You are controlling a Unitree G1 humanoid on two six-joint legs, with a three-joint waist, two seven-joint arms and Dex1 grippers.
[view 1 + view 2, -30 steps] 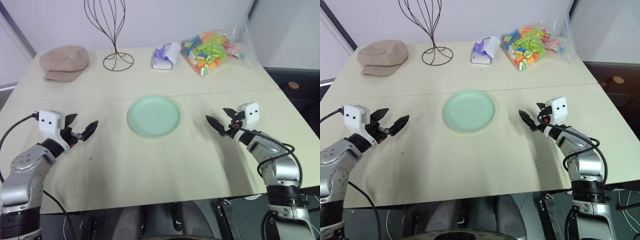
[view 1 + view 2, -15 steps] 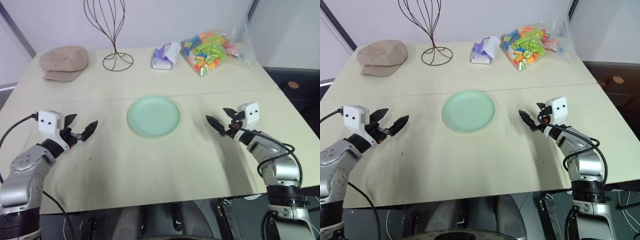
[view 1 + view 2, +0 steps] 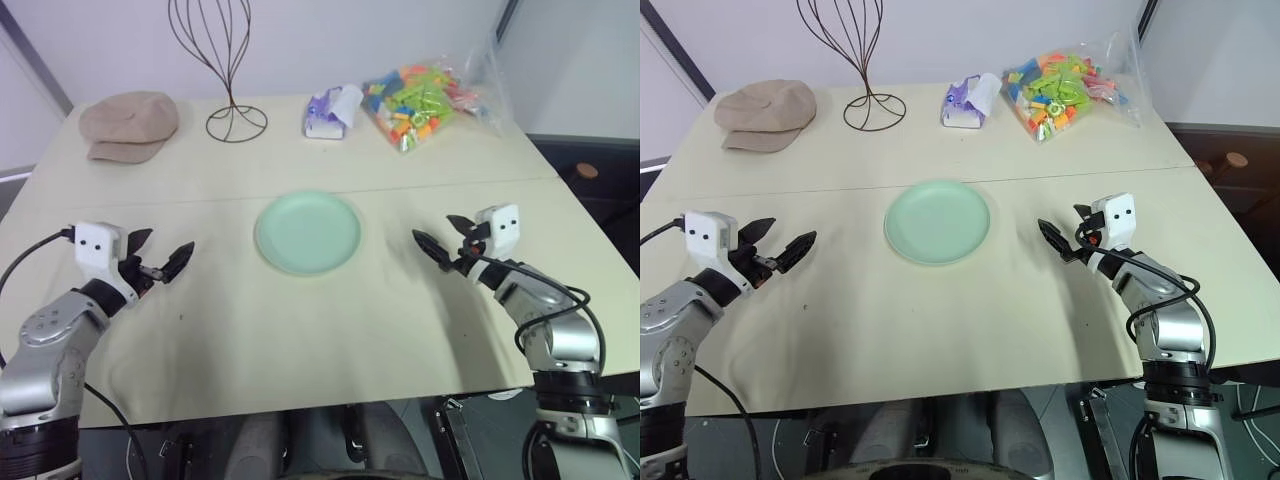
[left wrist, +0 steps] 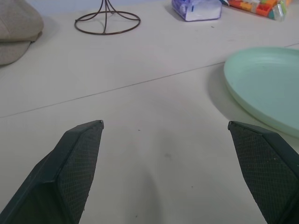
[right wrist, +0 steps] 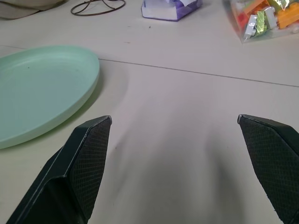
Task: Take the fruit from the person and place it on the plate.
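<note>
Pale beige counter [image 3: 300, 330] stretches out ahead, and the plate [image 3: 308, 232] sits at its middle with nothing on it. Left claw [image 3: 160, 254] hovers just above the surface, well to the plate's left, aimed forward, fingers spread wide and holding nothing. Right claw [image 3: 442, 242] mirrors it on the other side, angled in toward the plate, fingers wide apart, nothing gripped. Along the far edge: a beige cap [image 3: 128, 124], a wire stand [image 3: 234, 95], a purple tissue pack [image 3: 332, 112] and a bag of coloured blocks [image 3: 420, 98].
</note>
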